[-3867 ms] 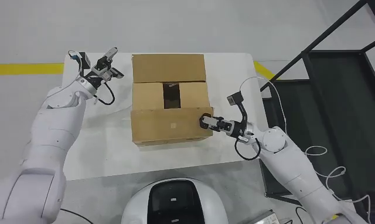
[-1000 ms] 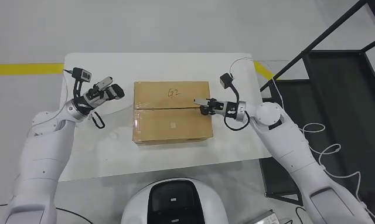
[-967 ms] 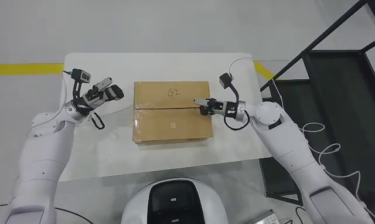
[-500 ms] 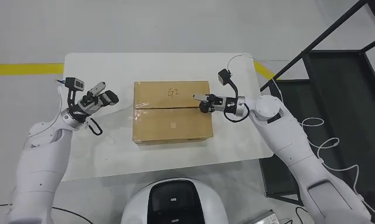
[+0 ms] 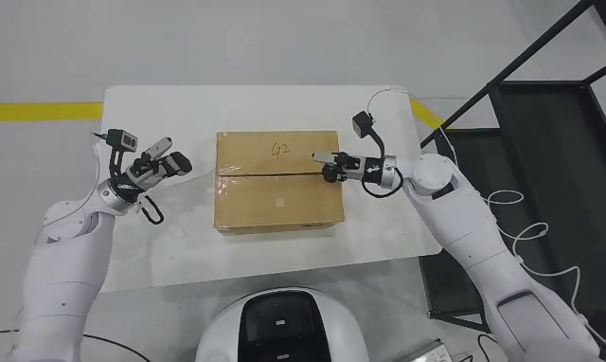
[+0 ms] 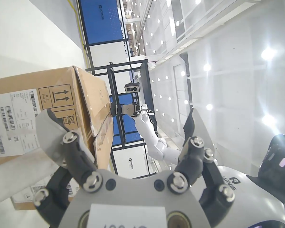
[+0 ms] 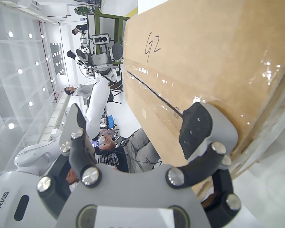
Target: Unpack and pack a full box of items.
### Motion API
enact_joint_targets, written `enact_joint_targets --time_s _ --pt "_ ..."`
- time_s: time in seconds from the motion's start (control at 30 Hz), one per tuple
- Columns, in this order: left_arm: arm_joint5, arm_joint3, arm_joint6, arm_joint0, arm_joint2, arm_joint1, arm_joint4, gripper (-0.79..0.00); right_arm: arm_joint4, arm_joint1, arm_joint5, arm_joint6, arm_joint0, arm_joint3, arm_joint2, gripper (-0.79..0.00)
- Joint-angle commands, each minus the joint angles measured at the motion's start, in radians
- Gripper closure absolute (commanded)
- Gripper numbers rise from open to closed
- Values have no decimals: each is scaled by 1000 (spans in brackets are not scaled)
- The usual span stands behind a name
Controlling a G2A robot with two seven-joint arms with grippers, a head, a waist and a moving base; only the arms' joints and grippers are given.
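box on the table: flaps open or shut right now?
Shut. The box has both top flaps lying flat, meeting along the middle seam; nothing of its inside shows.

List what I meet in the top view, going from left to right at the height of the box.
Left end effector → box → right end effector, over the box's right end → black rack.
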Motion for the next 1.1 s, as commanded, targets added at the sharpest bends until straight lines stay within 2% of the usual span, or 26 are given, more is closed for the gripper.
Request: enact_joint_targets --time_s 0.0,0.23,0.33,0.43,0.6,0.8,0.9,1.07 --pt "0 0 0 0 0 0 0 -785 0 0 0 0 0 0 0 -785" --pt "0 0 0 0 0 0 0 -785 0 0 0 0 0 0 0 -785" --pt "17 -33 18 21 0 1 7 -785 0 0 0 0 0 0 0 -785" --pt "31 -68 18 78 -33 10 -17 -785 0 0 0 0 0 0 0 -785" --pt "34 -136 26 220 -119 28 -60 -785 0 0 0 0 0 0 0 -785" --pt "59 -233 85 372 -184 37 -92 -785 0 0 0 0 0 0 0 -785" --pt "92 -275 117 410 -181 34 -122 -785 0 0 0 0 0 0 0 -785" --pt "107 -293 141 418 -170 31 -137 -785 0 0 0 0 0 0 0 -785"
